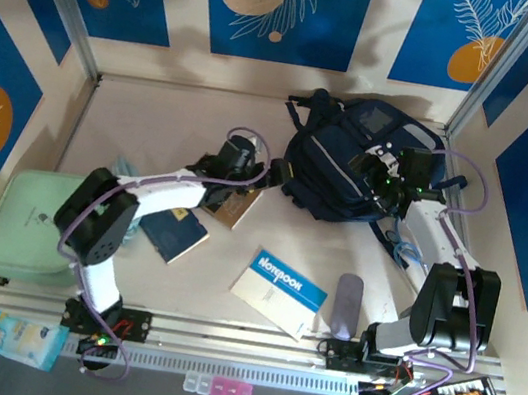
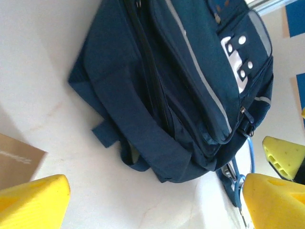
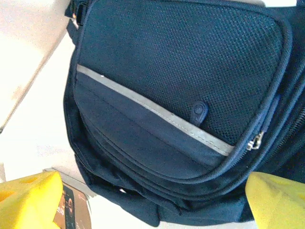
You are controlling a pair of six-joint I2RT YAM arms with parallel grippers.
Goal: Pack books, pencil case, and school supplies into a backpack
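A: Where is the backpack (image 1: 351,161)?
B: It lies at the far right of the desk (image 1: 157,109), with the front pocket up. The right end effector (image 1: 389,178) is over this pocket, jaws wide apart, holding nothing. If it touches the fabric, I cannot tell.
A: And the left end effector (image 1: 239,153)?
B: Just left of the backpack, also wide open and empty. Its fingers (image 2: 33,200) point at the backpack.
A: The books?
B: The notebook (image 1: 279,291) is at the near middle, well apart from both end effectors. The navy book (image 1: 174,231) lies left of it. The brown book (image 1: 239,209) is just beside the left end effector, on its near side.
A: The pencil case (image 1: 345,307)?
B: Right of the notebook, near the right arm's base.
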